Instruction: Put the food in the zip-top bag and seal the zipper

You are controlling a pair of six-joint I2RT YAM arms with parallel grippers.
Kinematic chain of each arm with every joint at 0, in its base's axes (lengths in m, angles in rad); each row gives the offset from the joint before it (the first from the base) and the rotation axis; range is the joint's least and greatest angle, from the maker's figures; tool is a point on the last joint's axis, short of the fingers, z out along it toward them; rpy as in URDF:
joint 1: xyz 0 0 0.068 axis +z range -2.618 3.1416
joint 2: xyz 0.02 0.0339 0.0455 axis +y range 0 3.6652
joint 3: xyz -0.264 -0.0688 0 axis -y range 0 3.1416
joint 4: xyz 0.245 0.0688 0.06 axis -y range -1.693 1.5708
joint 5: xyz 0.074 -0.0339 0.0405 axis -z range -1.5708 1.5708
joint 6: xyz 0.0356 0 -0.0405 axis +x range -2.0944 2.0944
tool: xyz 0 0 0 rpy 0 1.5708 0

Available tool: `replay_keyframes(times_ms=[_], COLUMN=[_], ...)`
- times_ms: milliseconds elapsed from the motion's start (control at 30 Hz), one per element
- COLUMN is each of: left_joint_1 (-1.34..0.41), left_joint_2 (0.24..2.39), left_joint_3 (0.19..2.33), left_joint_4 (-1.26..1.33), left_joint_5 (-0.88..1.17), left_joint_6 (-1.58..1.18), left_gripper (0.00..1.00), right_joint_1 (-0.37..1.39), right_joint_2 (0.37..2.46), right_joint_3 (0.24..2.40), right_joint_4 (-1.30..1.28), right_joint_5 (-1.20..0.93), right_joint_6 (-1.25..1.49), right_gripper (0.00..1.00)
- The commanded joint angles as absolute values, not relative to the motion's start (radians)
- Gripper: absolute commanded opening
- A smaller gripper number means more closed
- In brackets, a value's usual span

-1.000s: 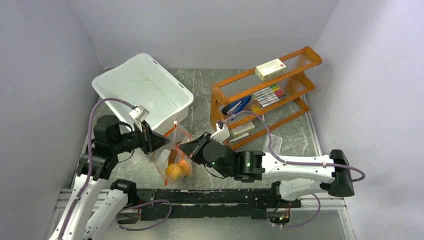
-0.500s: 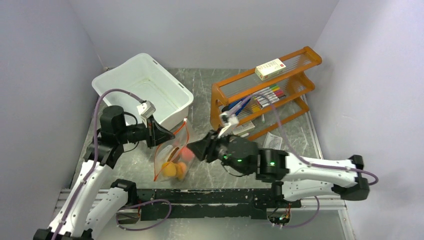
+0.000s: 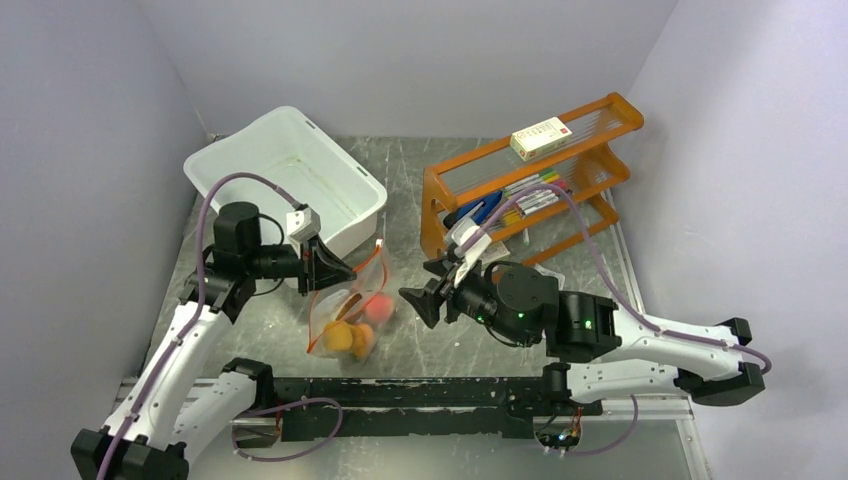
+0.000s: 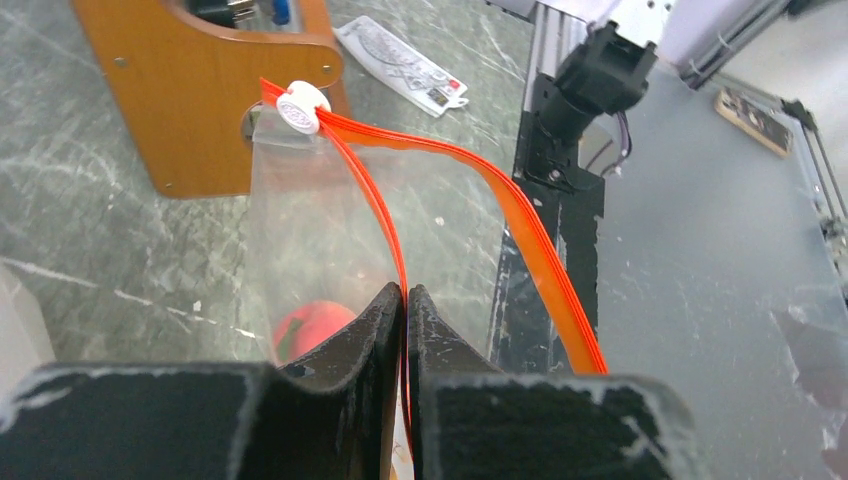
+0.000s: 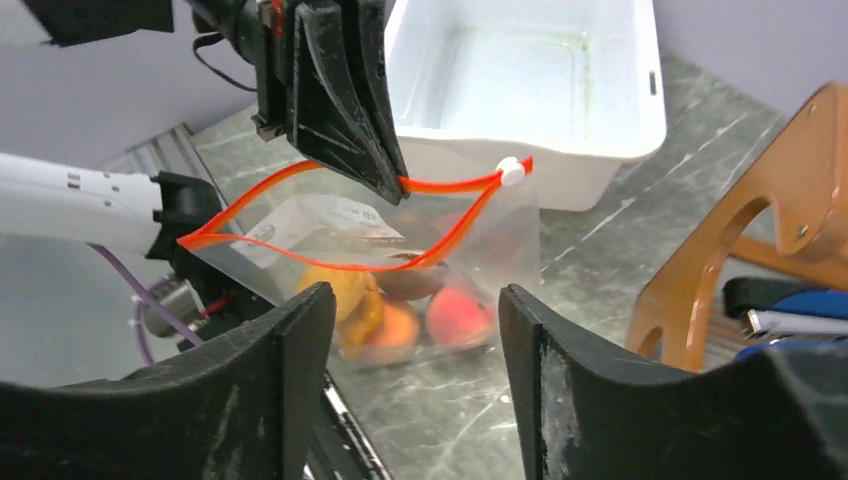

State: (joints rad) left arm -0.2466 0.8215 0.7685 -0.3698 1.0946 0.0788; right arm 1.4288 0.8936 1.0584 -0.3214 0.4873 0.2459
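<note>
The clear zip-top bag (image 3: 345, 305) hangs on the table in front of the white tub, its mouth gaping. The food (image 5: 390, 325), several orange, peach, pink-red and brown toy fruits, lies at its bottom, also seen as food (image 3: 355, 335). My left gripper (image 4: 405, 290) is shut on one side of the orange-red zipper (image 4: 385, 215) and holds it up. A white slider (image 5: 511, 171) sits at the strip's far end. My right gripper (image 5: 413, 300) stands open and empty, a little to the right of the bag, apart from it.
The white tub (image 3: 285, 180) stands behind the bag. An orange wooden rack (image 3: 600, 120) with markers, a blue tool and a small box (image 3: 540, 137) is at the back right. A flat packet (image 4: 400, 65) lies near its foot. A black rail (image 3: 420, 395) runs along the near edge.
My right gripper has opened, let go of the bag and drawn back to the right. My left gripper has shifted right with the zipper strip, and the bag now hangs from it alone.
</note>
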Motion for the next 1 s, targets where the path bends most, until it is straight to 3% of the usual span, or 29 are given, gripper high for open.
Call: replay_keyframes(times_ms=[0, 233, 433, 600, 767, 967], left_joint_1=[-0.272, -0.299, -0.338, -0.366, -0.387, -0.403], left_joint_2=[0.850, 0.893, 0.933, 0.961, 0.997, 1.048], left_joint_3=[0.779, 0.790, 0.800, 0.806, 0.837, 0.922], left_joint_4=[-0.343, -0.299, -0.256, -0.250, -0.297, -0.491], left_joint_5=[1.239, 1.281, 1.279, 1.299, 1.364, 1.387], left_joint_6=[0.241, 0.296, 0.323, 0.387, 0.470, 0.637], left_gripper=[0.07, 0.07, 0.07, 0.07, 0.07, 0.07], right_joint_1=[1.431, 1.356, 1.019, 0.815, 0.778, 0.778], right_joint_2=[0.901, 0.937, 1.058, 1.053, 1.025, 1.023], right_joint_3=[1.157, 1.172, 1.247, 1.168, 1.110, 1.054], right_joint_4=[-0.409, -0.456, -0.547, -0.534, -0.482, -0.410], right_joint_5=[0.435, 0.241, -0.177, -0.440, -0.638, -0.611], right_joint_6=[-0.009, -0.144, -0.196, -0.340, -0.509, -0.635], right_gripper=[0.65, 0.72, 0.67, 0.61, 0.52, 0.55])
